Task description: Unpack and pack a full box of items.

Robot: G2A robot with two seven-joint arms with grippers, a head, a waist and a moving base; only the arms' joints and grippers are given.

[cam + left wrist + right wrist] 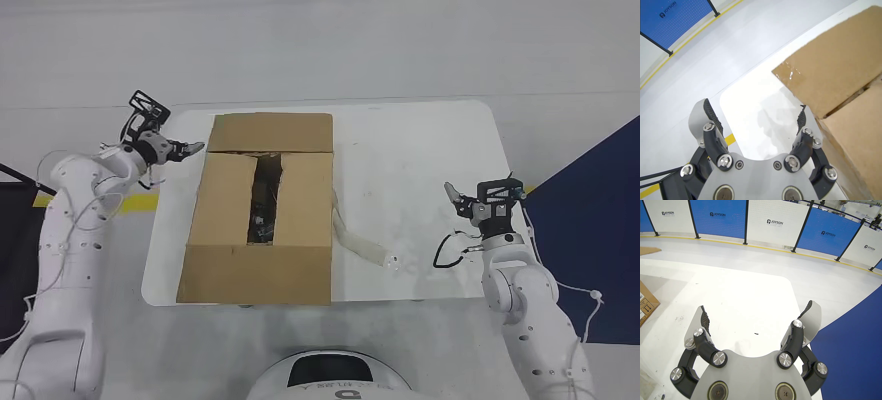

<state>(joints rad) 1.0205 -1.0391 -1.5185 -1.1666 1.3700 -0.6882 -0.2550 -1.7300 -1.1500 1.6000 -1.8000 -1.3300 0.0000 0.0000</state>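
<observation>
Hovering my left gripper (755, 108), spread apart, just beside a corner of the box (225, 210), which sits on the surface (420, 160) with flaps partly open. And my right gripper (756, 306) is spread too, holding nothing.

a white table (420, 160) with rounded corners is carrying a brown cardboard box (225, 215) — it is sitting on the left half, stretching from the far edge to the near edge. a pale, limp strip (358, 240) is lying just beside the box's right side, trailing toward the near edge.
</observation>
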